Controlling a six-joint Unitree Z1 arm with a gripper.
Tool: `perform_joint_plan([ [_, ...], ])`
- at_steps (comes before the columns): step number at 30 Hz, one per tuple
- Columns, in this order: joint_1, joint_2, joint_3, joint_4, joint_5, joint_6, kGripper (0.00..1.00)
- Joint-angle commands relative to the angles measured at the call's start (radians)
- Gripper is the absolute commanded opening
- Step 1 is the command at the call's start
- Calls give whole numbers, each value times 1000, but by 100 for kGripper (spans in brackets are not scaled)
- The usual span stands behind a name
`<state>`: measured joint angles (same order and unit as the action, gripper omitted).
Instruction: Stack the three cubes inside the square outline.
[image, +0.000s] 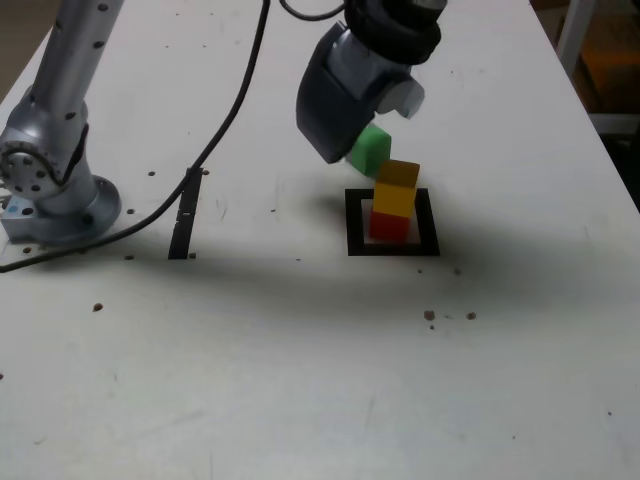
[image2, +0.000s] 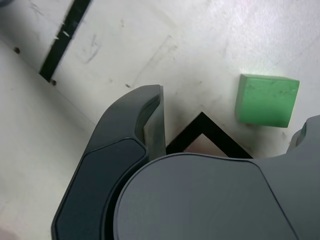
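**Green cube next, two already stacked**

The green cube (image: 369, 150) sits on the table (image: 300, 380) just under your pincer (image2: 230, 145), outside the square outline (image: 392, 222). Beside the pincer, on the exterior view's right, the yellow cube (image: 396, 188) rests on the red cube (image: 389, 224) inside that outline, a little askew. Your pincer is spread wide and holds nothing. Centre the jaws over the green cube, square them to its faces, and keep well clear of the stack so you don't knock it.
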<state>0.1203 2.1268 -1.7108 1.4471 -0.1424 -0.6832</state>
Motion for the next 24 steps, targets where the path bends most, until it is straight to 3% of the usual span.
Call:
perform_joint_plan([
  [1, 22, 1, 25, -48, -14, 18, 99],
  [7, 90, 14, 67, -150, -28, 131, 99],
  [24, 167, 18, 130, -179, -52, 230, 98],
])
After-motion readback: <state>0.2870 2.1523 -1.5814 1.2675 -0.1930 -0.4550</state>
